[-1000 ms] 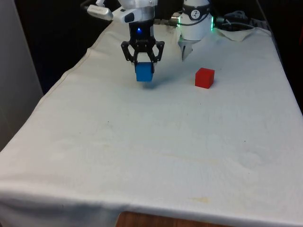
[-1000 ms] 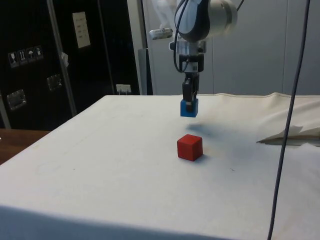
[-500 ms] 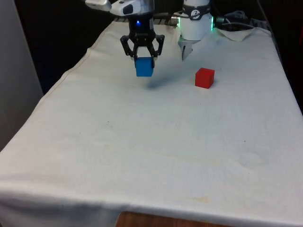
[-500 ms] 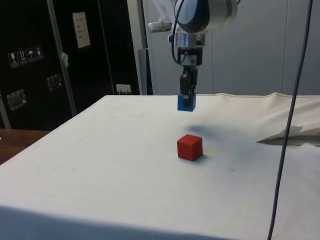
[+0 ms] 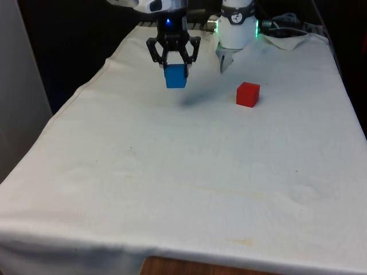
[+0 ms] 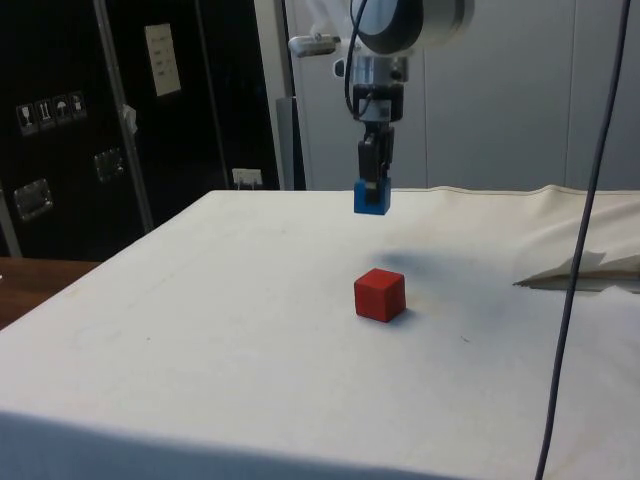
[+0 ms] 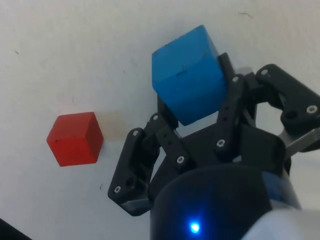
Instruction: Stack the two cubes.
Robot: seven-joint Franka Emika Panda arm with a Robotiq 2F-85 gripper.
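Note:
My gripper (image 5: 174, 67) is shut on a blue cube (image 5: 175, 77) and holds it in the air well above the white cloth. In the side view the blue cube (image 6: 371, 197) hangs under the gripper (image 6: 374, 180), higher than and beyond the red cube (image 6: 380, 294). The red cube (image 5: 248, 94) rests on the cloth, towards the front view's right of the held cube. The wrist view has the blue cube (image 7: 189, 75) clamped between the two black fingers (image 7: 167, 130), with the red cube (image 7: 75, 138) lying apart on the cloth below.
The white cloth (image 5: 183, 172) covers the table. A crumpled fold of cloth (image 6: 585, 270) lies at the side view's right, and a dark cable (image 6: 580, 230) hangs down in front of it. The robot's white base (image 5: 236, 31) stands behind the red cube.
The gripper has risen with the blue cube, lifting it further off the cloth. The red cube has not moved.

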